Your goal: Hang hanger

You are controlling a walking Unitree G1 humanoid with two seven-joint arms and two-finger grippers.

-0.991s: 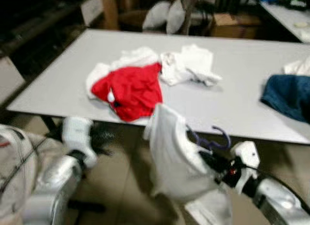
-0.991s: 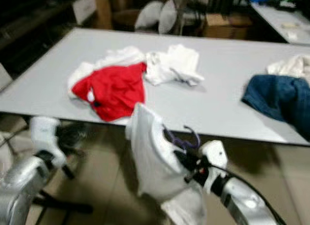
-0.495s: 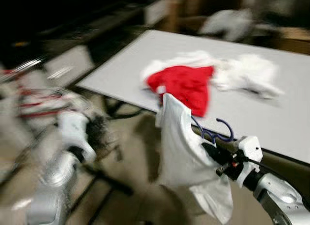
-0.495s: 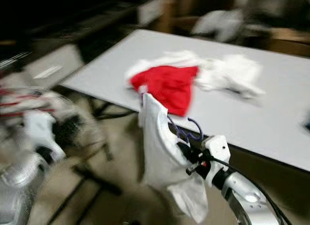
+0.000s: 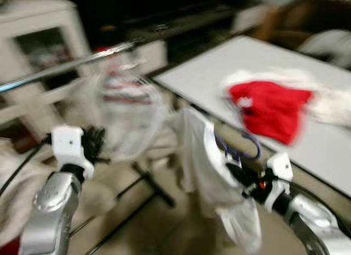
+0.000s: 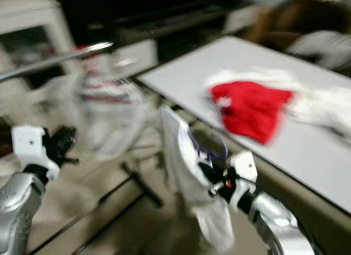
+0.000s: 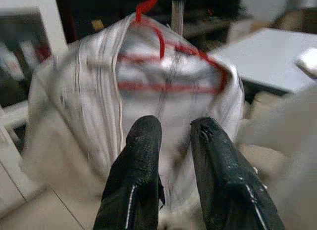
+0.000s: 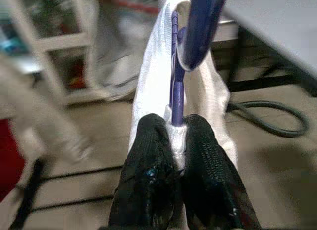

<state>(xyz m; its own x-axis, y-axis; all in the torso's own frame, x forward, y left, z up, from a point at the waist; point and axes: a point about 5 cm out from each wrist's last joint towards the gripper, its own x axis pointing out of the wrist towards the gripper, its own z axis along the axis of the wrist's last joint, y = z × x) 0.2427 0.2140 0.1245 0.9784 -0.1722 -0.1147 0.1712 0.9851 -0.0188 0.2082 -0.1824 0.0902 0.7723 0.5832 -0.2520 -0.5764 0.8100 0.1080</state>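
Note:
My right gripper (image 5: pixel 239 175) is shut on the neck of a purple hanger (image 8: pixel 176 86) that carries a white garment (image 5: pixel 205 164). The hanger's hook (image 5: pixel 245 147) points up, in front of the table edge. A metal clothes rail (image 5: pixel 71 66) runs across the upper left. On it hangs a whitish garment (image 7: pixel 124 91) on a red hanger (image 7: pixel 161 39). My left gripper (image 7: pixel 174 126) faces that hung garment from a short way off, its fingers (image 7: pixel 143 146) open by a narrow gap with nothing between them. The views are blurred.
A grey table (image 5: pixel 208 79) stands to the right with a red garment (image 5: pixel 271 107) and white clothes (image 6: pixel 329 109) on it. A white cabinet (image 5: pixel 44 30) stands behind the rail. Black rack feet (image 5: pixel 153 185) cross the floor below. Beige cloth (image 5: pixel 13 178) lies at lower left.
The whole view has swung left: the table has slid to the right of the picture, and the rail with its hung garment has come into sight. My right gripper still holds the purple hanger.

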